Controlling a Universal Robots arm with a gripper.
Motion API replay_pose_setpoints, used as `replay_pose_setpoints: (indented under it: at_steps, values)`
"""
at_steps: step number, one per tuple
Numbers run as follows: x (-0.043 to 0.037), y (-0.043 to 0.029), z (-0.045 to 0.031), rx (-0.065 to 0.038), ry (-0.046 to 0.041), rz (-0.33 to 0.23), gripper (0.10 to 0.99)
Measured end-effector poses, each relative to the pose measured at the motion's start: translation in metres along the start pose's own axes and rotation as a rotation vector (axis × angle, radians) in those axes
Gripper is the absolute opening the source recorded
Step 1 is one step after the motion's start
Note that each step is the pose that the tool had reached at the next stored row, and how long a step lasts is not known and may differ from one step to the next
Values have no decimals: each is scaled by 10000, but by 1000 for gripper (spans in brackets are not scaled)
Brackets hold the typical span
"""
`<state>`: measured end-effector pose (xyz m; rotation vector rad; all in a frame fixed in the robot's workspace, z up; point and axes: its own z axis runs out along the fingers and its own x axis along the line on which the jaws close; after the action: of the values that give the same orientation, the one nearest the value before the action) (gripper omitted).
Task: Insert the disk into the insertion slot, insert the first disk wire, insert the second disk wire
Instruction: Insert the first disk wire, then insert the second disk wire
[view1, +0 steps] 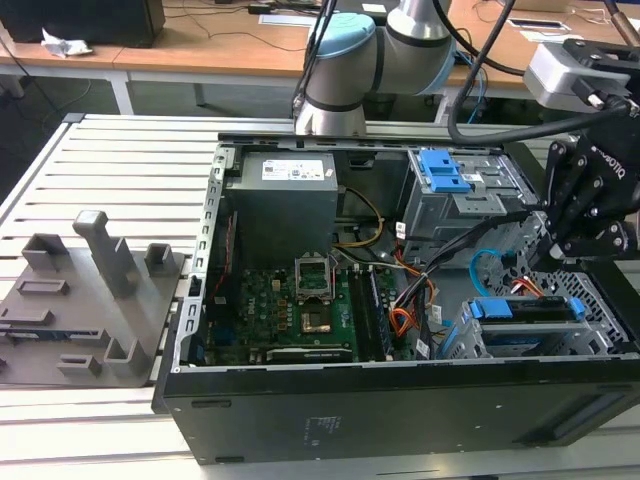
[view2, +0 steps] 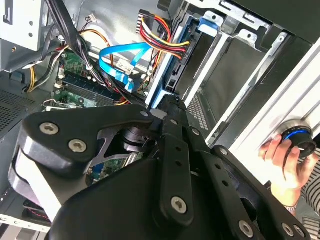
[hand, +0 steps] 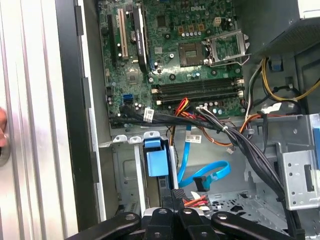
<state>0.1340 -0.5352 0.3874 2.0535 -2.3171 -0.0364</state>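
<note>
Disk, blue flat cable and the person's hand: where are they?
Disk (hand: 156, 159): first wrist view, blue carrier end.
Blue flat cable (view2: 122, 50): second wrist view, upper stretch.
Hand (view2: 281, 161): second wrist view, its middle.

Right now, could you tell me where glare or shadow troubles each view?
Exterior view: table bright, computer case interior shaded. Second wrist view: table slats glare white beside a hand; tool looks dark. First wrist view: circuit board evenly lit, slats washed out.

Green motherboard (view1: 285, 305) beside a grey power supply (view1: 283, 210); grey fixture block (view1: 85, 300) on the slatted table (view1: 130, 170), exterior view's left.
</note>
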Motion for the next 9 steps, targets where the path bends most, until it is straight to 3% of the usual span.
replay_pose_setpoints:
  at_steps: [9]
  values:
    - [0,5,1,0,-1,-1,106]
